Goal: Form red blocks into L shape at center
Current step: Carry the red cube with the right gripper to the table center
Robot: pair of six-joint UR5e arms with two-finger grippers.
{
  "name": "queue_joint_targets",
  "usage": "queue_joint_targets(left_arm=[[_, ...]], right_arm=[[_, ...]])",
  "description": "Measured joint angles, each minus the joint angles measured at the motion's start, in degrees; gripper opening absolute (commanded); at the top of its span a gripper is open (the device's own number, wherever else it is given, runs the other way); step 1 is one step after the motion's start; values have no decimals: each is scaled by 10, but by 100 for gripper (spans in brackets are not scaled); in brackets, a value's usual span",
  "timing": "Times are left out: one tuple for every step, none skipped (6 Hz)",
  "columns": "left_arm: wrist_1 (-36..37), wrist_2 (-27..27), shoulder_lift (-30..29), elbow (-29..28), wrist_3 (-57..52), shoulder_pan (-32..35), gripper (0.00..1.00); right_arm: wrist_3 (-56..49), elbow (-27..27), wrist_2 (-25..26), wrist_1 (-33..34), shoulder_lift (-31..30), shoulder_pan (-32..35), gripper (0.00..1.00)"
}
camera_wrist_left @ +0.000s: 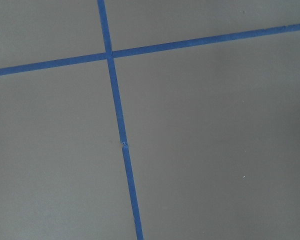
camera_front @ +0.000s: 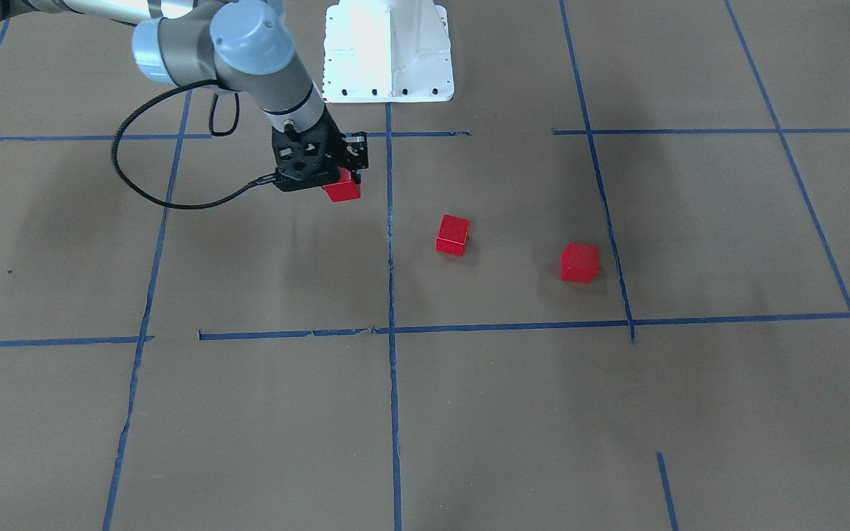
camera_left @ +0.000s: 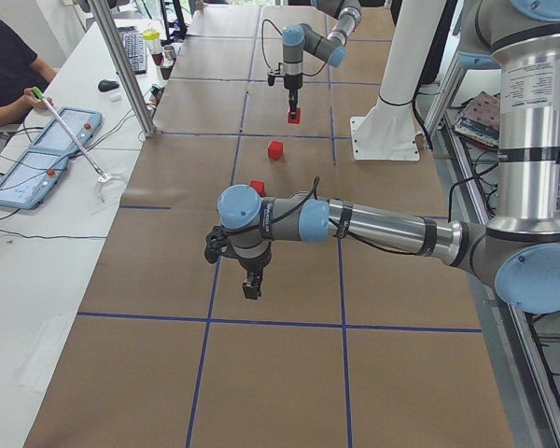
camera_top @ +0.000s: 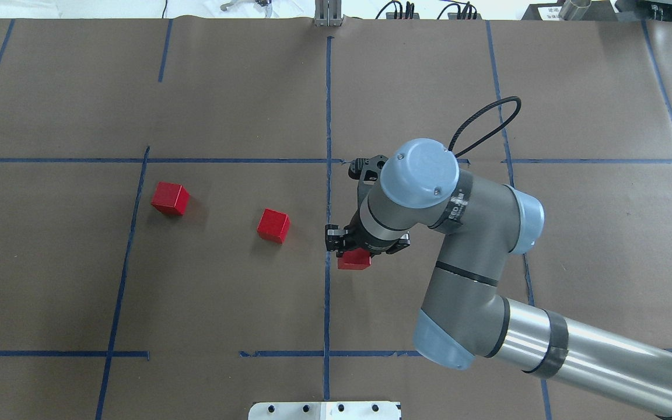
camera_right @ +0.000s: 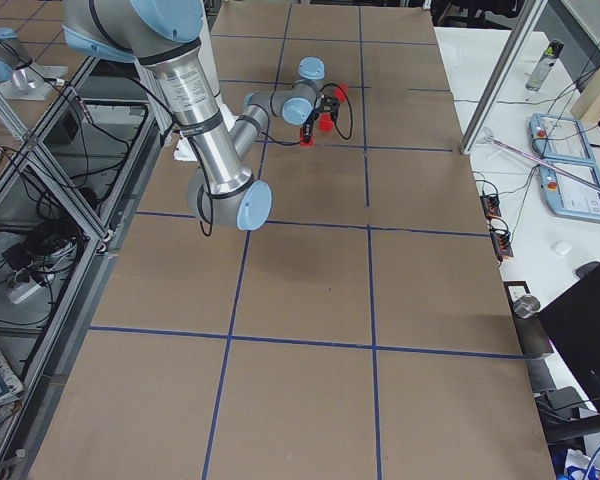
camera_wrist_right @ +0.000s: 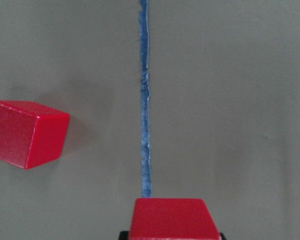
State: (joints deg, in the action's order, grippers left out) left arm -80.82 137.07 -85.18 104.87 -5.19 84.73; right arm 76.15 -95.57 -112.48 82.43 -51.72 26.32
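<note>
The right gripper [camera_front: 341, 179] points straight down with its jaws clamped on a small bright red cube [camera_front: 342, 192] of matte finish. The overhead view places this cube just on the robot's right of the long blue tape line [camera_top: 327, 303] that runs down the middle of the brown paper surface [camera_top: 225, 291]. The front view shows that the cube hangs above the paper. The right wrist view shows what the fixed cameras hide behind the wrist: the cube's top face sits square between the jaws, with the tape line running straight ahead of it.

A second red cube [camera_top: 273, 226] lies across the line on the robot's left, near the held one but apart from it, and turned slightly askew. The right wrist view catches it at its left edge. A third red cube [camera_top: 170, 198] sits farther left, well apart from the second and just beside a shorter blue tape line [camera_top: 132, 245]. The wrist camera does not reach it.

The left gripper [camera_left: 251, 285] appears clearly only in the exterior left view, hanging over the paper far from the cubes. Its jaws are wide apart. Its wrist view shows only crossed tape on paper.
</note>
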Motion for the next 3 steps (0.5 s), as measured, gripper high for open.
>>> queue_joint_targets(left_arm=[[-6, 0, 0, 3, 0, 0, 100], [-13, 0, 0, 4, 1, 0, 100], [-15, 0, 0, 4, 2, 0, 100]], right_arm=[[19, 17, 7, 0, 13, -6, 0], [43, 31, 10, 0, 23, -9, 0], [59, 50, 12, 0, 37, -10, 1]])
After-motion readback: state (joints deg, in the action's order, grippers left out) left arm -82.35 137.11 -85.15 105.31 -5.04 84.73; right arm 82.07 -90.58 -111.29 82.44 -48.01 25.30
